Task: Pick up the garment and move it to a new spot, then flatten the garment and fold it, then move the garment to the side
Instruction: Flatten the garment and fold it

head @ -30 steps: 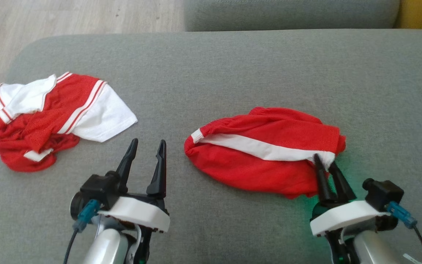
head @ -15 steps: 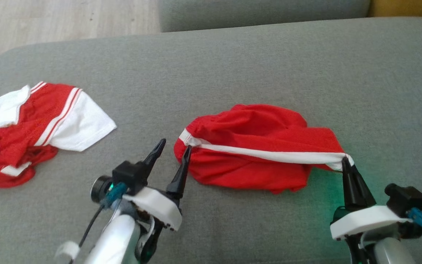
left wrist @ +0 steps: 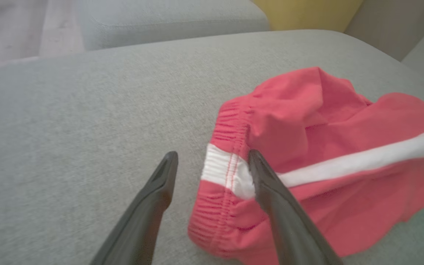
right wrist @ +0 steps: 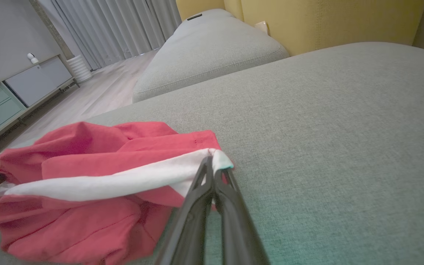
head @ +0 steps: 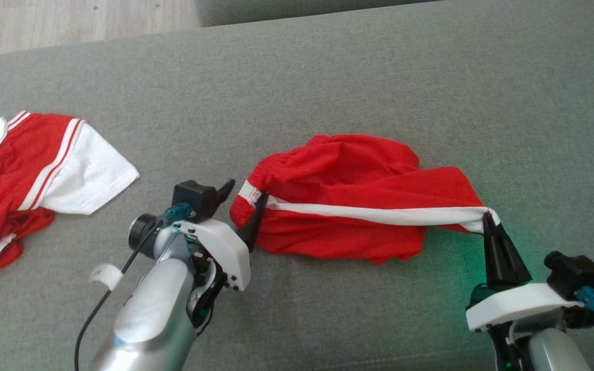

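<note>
Since the earlier frames the left hand has been brought up to the waistband of the red shorts, now drawn longer. They lie mid-way across the grey sofa cushion, with a jersey near its left edge. The stripe's hem end is pinched by the right hand; the left is spread astride the waistband. Flattening is judged in hand: the left must be closed, then both drawn apart.
</note>
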You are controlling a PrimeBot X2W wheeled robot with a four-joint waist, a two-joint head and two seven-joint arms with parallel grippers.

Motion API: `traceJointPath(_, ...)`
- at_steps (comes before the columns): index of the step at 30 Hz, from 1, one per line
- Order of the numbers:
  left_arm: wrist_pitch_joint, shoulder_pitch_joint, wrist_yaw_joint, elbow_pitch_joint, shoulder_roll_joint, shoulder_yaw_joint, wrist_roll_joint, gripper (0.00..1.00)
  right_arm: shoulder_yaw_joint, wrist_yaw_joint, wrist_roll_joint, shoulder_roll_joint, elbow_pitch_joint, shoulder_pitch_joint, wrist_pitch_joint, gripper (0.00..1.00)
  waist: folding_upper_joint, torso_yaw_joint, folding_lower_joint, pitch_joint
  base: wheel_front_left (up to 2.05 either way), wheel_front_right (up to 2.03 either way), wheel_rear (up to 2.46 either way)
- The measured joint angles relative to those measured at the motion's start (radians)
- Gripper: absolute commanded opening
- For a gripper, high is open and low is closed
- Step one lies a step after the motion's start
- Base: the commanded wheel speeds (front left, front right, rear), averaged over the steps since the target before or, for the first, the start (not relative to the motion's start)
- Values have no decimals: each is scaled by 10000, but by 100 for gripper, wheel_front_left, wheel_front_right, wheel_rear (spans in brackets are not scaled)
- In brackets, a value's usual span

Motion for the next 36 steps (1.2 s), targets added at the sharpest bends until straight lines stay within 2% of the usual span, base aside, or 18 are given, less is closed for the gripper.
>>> traceJointPath(14, 566, -291, -42, 232, 416, -890, -976, 99, -23, 0, 2, 0, 105, -20, -100, 0, 0, -26, 0, 6, 0, 0, 0)
traceJointPath(15, 596, -292, -42, 230, 424, -968, -1053, 46, -21, 0, 2, 0, 115, -19, -102, 0, 0, -25, 0, 7, 0, 0, 0)
traceJointPath(16, 596, -292, -42, 221, 449, -1058, -1118, 12, -21, 0, 2, 0, 119, -20, -102, 0, 0, -26, 0, 9, 0, 0, 0)
traceJointPath(17, 596, -292, -42, 215, 483, -1129, -1204, 0, -21, 0, 2, 0, 127, -22, -102, 0, 0, -28, 0, 11, 0, 0, 0)
traceJointPath(28, 230, -317, -105, -765, 656, -1277, -1860, 0, -4, 0, -332, -2, -270, -613, -174, 0, 0, 164, 0, -227, 0, 0, 0)
traceJointPath(34, 290, -1058, -104, -2002, 702, -1131, -2596, 0, 416, 0, -1296, -50, -1208, -2575, 725, 0, 0, 169, 0, -655, 0, 0, 0)
traceJointPath(36, 332, -1633, -102, -2301, 700, -1020, -2642, 0, 813, 0, -1538, -337, -1312, -3575, 1070, 0, 0, 140, 0, -807, 0, 0, 0)
